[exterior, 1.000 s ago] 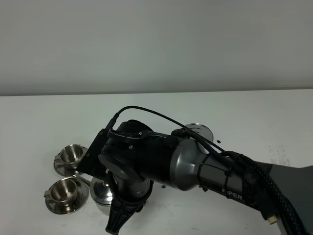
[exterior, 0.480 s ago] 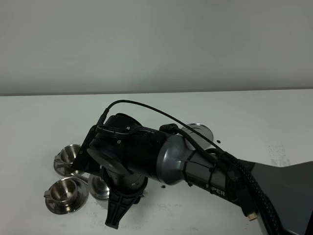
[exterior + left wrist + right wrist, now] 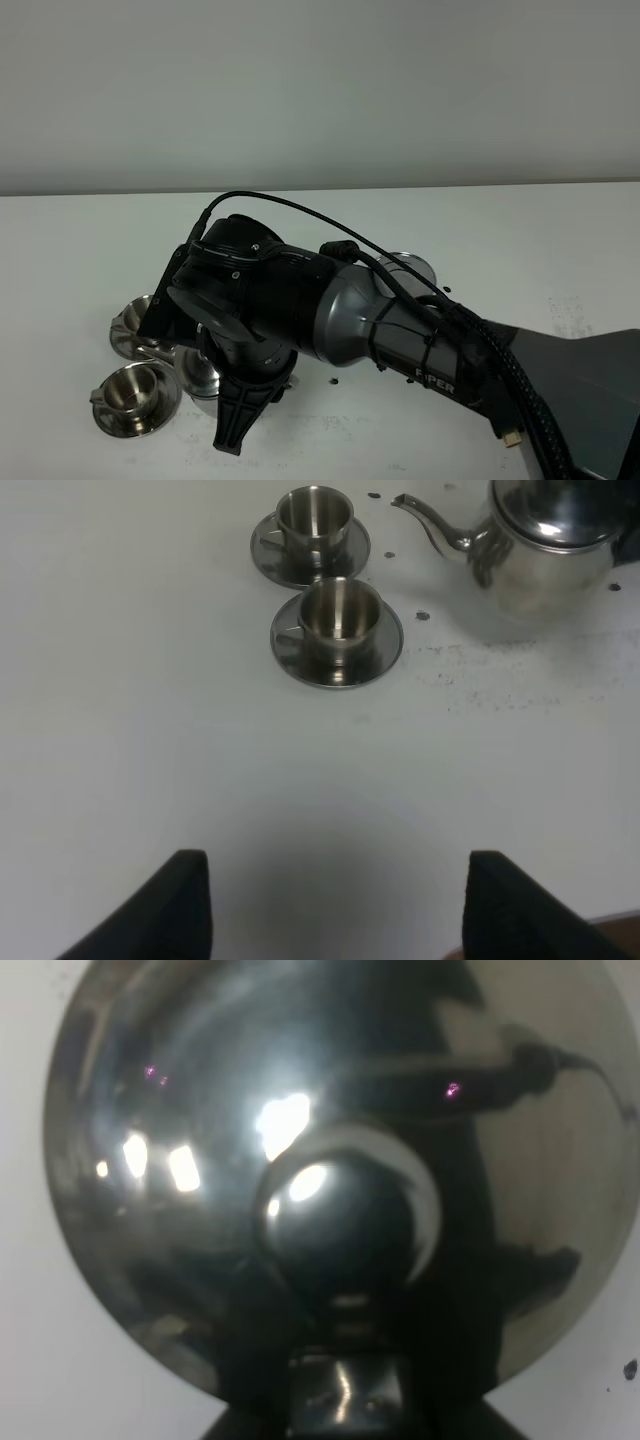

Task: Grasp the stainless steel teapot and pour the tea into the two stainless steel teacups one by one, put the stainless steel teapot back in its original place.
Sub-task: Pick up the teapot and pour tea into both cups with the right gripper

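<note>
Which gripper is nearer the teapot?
Right. The right gripper is closed on the teapot at its handle; the left gripper, open, sits well away from it.

Lab setup: bare white table, blank wall.

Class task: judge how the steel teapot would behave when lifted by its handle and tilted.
The teapot looks stiff and is probably slippery, since its mirror finish reflects everything around it. Its narrow base suggests it could tip when set down. Its lid might shift during a steep tilt.
</note>
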Robot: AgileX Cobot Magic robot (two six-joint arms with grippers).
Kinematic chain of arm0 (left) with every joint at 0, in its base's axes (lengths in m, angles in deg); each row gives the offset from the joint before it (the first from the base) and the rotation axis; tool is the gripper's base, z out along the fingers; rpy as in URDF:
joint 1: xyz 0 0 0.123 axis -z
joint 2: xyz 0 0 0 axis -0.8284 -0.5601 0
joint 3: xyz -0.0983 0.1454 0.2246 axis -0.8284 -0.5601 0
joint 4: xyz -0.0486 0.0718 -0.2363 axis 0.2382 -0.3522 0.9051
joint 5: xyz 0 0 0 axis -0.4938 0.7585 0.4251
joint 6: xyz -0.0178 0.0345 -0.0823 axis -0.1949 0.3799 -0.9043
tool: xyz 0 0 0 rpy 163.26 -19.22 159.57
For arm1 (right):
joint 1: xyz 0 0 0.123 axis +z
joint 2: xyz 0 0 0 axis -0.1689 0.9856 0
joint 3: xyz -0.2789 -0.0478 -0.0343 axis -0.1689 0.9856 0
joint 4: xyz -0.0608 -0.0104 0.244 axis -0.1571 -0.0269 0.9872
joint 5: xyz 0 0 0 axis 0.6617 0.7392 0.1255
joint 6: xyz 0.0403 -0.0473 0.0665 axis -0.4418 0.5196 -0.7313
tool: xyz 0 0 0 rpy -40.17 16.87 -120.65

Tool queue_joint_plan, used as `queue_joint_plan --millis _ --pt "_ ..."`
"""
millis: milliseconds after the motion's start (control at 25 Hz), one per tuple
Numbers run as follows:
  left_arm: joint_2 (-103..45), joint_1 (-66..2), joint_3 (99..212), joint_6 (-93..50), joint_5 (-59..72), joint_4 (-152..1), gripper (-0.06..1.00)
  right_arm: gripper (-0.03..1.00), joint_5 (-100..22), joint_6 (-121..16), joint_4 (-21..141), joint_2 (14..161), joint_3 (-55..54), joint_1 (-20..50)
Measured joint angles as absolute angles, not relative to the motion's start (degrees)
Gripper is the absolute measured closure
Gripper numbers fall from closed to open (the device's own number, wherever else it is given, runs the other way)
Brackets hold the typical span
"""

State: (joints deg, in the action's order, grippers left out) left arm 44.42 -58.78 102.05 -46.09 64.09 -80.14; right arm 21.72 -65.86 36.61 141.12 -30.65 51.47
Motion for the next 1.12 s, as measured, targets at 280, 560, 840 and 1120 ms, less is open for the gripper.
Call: queue_joint_plan --millis 280,560,840,1120 --pt "44.4 -58.8 102.0 -46.1 64.1 -80.1 0.40 0.79 22.6 -63.9 35.9 142.1 -30.7 51.5" --pt "44.4 -58.8 102.0 -46.1 64.1 -80.1 0.40 0.79 22.3 -63.6 33.9 142.1 -30.7 51.5" --pt "44.4 -58.8 102.0 -46.1 64.1 -80.1 0.40 0.79 20.7 -65.6 29.9 142.1 -30.7 53.3" --pt "44.4 -58.8 102.0 -46.1 64.1 -80.1 0.40 0.79 19.9 -65.3 28.8 143.2 -30.8 53.7"
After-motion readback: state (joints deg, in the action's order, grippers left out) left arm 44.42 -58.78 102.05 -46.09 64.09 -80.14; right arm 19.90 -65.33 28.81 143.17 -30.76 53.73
